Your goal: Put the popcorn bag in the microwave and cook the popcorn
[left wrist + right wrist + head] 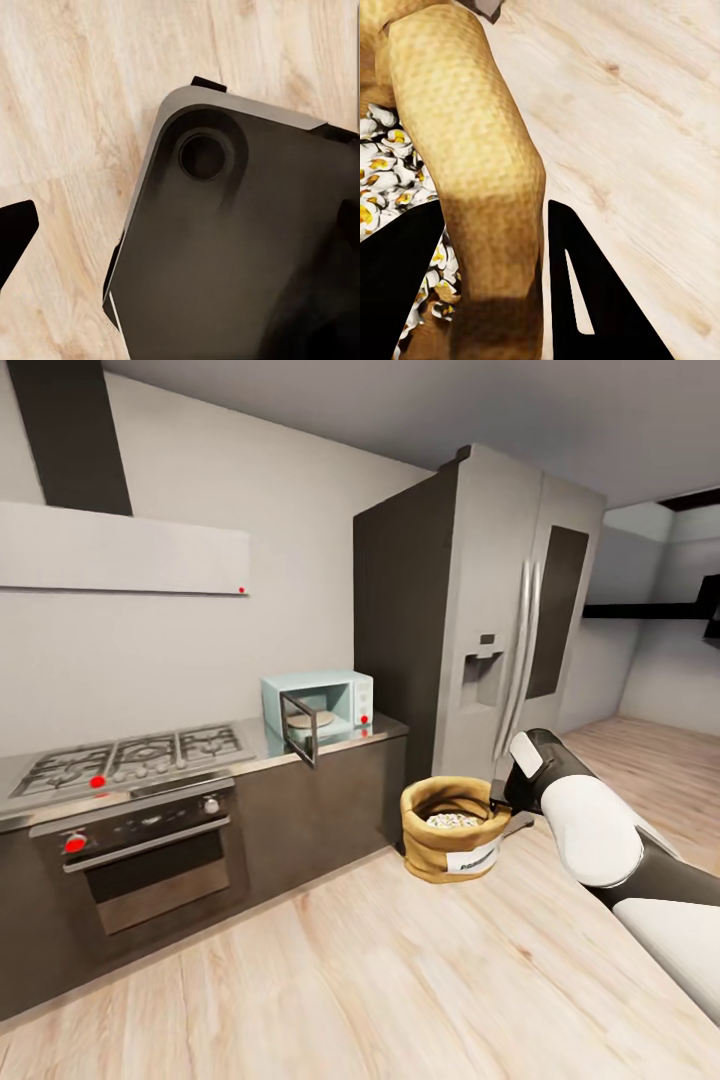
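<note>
My right gripper [495, 285] is clamped on the popcorn bag [472, 150]: in the right wrist view the thick rolled rim runs between my two dark fingers [592, 300], one inside the bag over the popcorn [382, 180], the other outside it. The kernels are puffed, white with yellow centres.

Head view: my right arm [590, 830] reaches in from the side and meets the popcorn bag [452, 828] at its rim. The bag is upright, mouth open, popcorn [452, 821] heaped inside, white label facing the camera. It appears held above the wood floor [350, 980], in front of the cabinet end; I cannot tell whether its base touches the floor.

Left wrist view: my left gripper; one dark finger [15, 236] is at the frame edge, over wood floor and a dark rounded part of my own body [240, 240]. How wide the jaws stand, I cannot tell.

Beyond the bag: the countertop [300, 745] on dark cabinets. The microwave [320, 705] sits on it, well behind the bag and beside the refrigerator [490, 620], door swung open. Farther from the bag along the countertop are a gas hob [130, 755] and, below it, a built-in oven [150, 850]. A range hood [110, 540] hangs on the wall above the hob.
</note>
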Robot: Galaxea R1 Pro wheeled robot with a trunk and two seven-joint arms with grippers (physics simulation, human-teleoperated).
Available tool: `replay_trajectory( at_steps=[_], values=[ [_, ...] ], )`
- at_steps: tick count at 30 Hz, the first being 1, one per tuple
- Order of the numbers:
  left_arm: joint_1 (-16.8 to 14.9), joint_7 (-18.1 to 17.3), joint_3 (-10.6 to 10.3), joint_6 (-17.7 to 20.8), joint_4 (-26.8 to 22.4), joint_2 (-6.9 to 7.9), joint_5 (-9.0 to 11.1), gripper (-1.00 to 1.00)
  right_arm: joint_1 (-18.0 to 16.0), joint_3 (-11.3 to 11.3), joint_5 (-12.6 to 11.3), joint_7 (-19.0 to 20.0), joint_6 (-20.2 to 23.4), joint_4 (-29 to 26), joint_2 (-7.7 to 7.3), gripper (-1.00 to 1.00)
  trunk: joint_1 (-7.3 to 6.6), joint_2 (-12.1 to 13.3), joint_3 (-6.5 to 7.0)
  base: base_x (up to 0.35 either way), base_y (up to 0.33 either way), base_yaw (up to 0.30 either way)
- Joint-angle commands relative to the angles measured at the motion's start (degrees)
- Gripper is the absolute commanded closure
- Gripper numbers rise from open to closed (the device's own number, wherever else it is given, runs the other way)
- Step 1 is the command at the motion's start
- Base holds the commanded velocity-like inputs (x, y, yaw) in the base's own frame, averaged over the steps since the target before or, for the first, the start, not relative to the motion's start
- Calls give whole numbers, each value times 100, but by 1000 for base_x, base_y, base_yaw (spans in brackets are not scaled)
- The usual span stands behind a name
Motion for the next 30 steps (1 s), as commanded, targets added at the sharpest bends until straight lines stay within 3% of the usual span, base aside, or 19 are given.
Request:
replay_trajectory(
  at_steps=[1, 10, 18, 30],
  values=[
    [-1, 16, 0, -9, -7, -2, 21, -100, -7, -48, 53, 9, 19, -10, 4, 100, 4, -3, -6, 320, 0, 0],
    [-1, 17, 0, -6, -3, -2, 30, -100, -7, -48, 64, 7, 19, -47, 4, 100, 4, -3, -6, 320, -34, 0],
    [1, 16, 3, -8, -3, -2, 30, -100, -7, -50, 41, 7, 19, -13, -105, 100, 4, -3, -72, 320, -75, 0],
    [-1, 16, 9, -44, -11, -2, 21, -100, -7, -48, 12, 7, 19, 6, -110, 100, 4, -3, -177, 308, -122, 0]
  ],
)
